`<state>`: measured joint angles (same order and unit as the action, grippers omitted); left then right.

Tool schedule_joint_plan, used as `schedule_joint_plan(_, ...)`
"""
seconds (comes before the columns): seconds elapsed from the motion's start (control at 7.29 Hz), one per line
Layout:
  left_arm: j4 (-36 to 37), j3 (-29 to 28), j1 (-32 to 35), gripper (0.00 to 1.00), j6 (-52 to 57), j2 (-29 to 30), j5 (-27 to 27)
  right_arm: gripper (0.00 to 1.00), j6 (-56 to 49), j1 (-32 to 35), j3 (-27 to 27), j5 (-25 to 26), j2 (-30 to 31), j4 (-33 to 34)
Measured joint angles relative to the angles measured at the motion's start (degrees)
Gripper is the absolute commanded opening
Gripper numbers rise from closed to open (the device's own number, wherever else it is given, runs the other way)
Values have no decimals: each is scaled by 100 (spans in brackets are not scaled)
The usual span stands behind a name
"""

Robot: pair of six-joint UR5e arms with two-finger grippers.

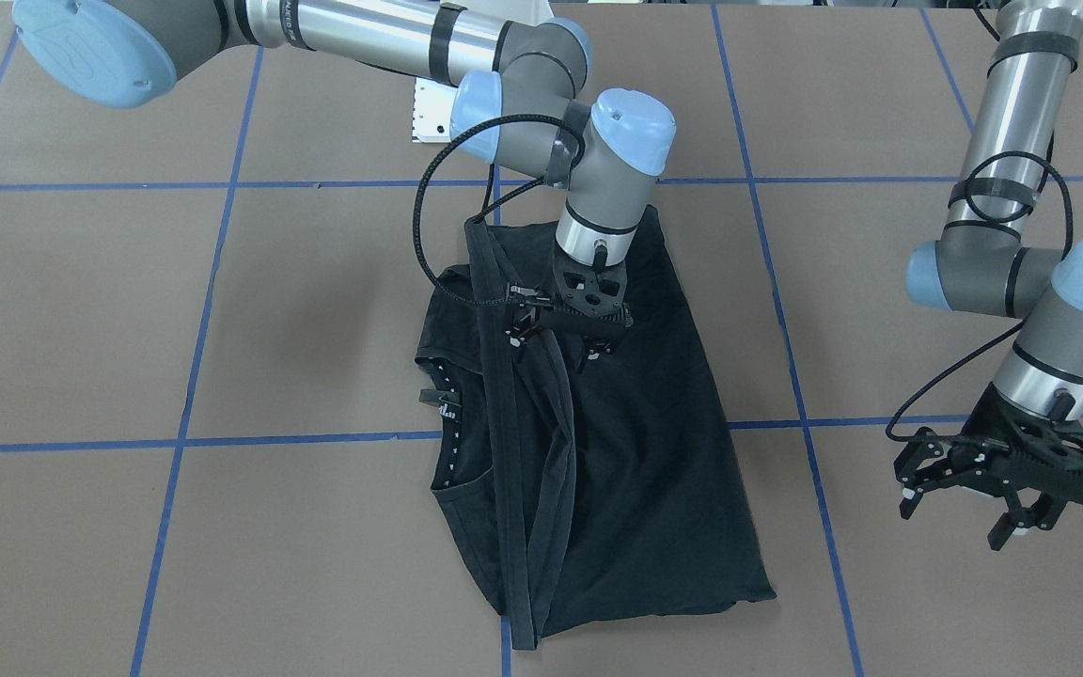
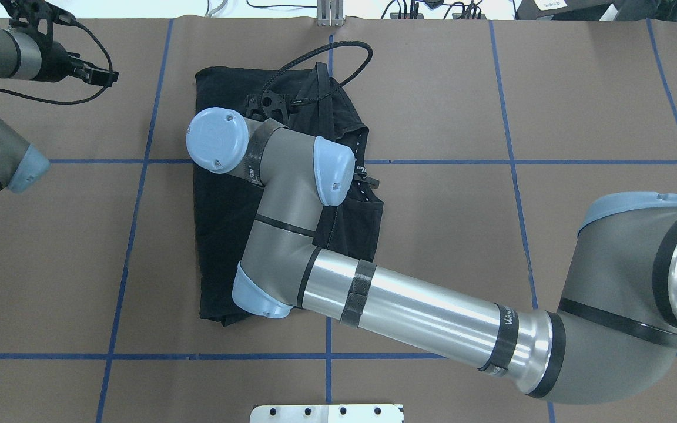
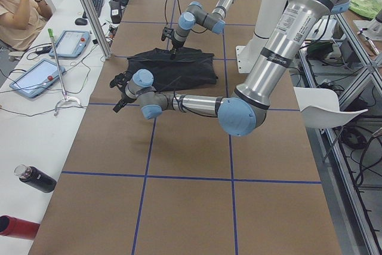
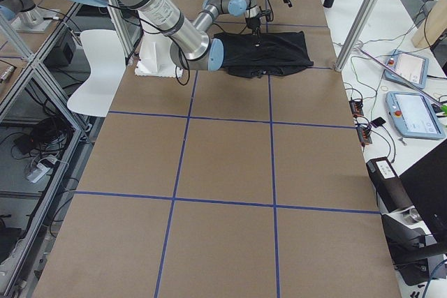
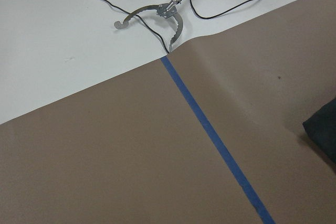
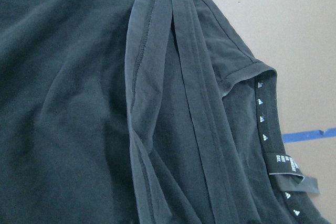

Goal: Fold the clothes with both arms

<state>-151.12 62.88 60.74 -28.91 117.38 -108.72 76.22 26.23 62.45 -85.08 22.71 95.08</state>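
Centre of the table (image 1: 81,329), we have the black T-shirt (image 1: 654,451) lying doubled lengthwise, its hem band (image 1: 501,442) running crookedly along the top. Right gripper (image 1: 551,350) hangs over it, fingers spread, pinching nothing. Left gripper (image 1: 952,527) sits well off to the side, spread and empty. We reckon roughly halfway: straightening and cross folds are left.

Big table (image 4: 223,165) covered in brown paper, taped off into squares with blue tape (image 4: 272,151). Along one side there's a white desk (image 3: 24,141) with two tablets (image 3: 36,77), a keyboard (image 3: 96,3), and a dark bottle (image 3: 34,178) near a red one (image 3: 15,226). Silver metal posts (image 3: 89,10) stand at its edge, and a person (image 3: 18,7) sits at the far end. White chair (image 4: 94,68) on the opposite side. Lighting's bright and even.
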Motion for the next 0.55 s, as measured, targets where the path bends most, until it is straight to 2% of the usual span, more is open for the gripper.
schedule_joint_plan(0.41,-5,-14,-1,100,0,-4,0,54,-34,-52,-550,-24,-222,-248)
schedule_joint_plan(0.55,-3,-18,-3,100,0,-4,0,39,-36,-68,-613,-25,-258,-291)
